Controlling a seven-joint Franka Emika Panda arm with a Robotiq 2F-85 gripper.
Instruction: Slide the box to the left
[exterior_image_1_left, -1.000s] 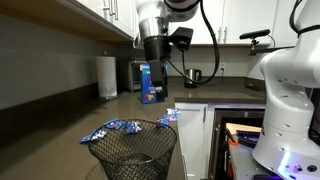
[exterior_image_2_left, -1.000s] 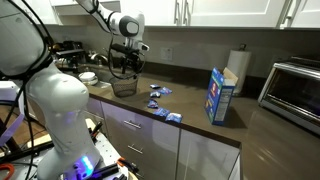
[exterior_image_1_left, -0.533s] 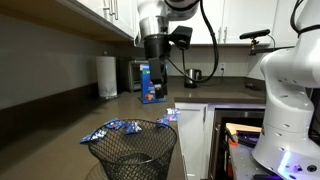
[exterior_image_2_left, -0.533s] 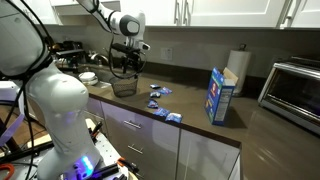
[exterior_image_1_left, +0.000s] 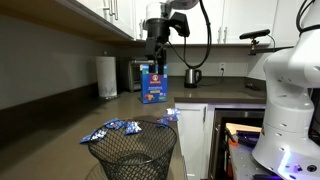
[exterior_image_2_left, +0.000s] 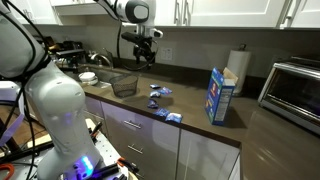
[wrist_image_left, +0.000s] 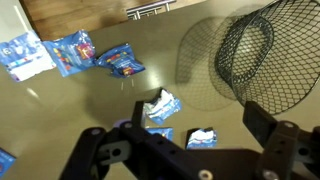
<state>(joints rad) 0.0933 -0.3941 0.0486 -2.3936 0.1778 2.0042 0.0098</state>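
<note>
The gripper (exterior_image_2_left: 143, 58) hung in the air above the dark countertop (exterior_image_2_left: 262, 132), pointing downward. In the wrist view, the two fingers (wrist_image_left: 96, 158) stood wide apart, and nothing was held between them. No object touched either finger.

The box (exterior_image_2_left: 220, 95) stood upright on the countertop, well apart from the gripper. A paper towel roll (exterior_image_2_left: 236, 64) stood just behind the box, and a toaster oven (exterior_image_2_left: 295, 84) was near it on the far side. In an exterior view, the box (exterior_image_1_left: 153, 85) showed its blue front with the yellow-orange picture. There the gripper (exterior_image_1_left: 155, 48) appeared above it only because of the camera angle.

A black wire mesh basket (exterior_image_2_left: 123, 84) sat on the countertop near the point below the gripper. In the wrist view, the basket (wrist_image_left: 262, 48) occupied the upper right corner.

Small blue snack packets (exterior_image_2_left: 160, 94) lay flat and scattered on the countertop between the basket and the box. In the wrist view, several packets (wrist_image_left: 160, 106) lay directly below the spread fingers, and others (wrist_image_left: 72, 50) lay toward the upper left.
</note>
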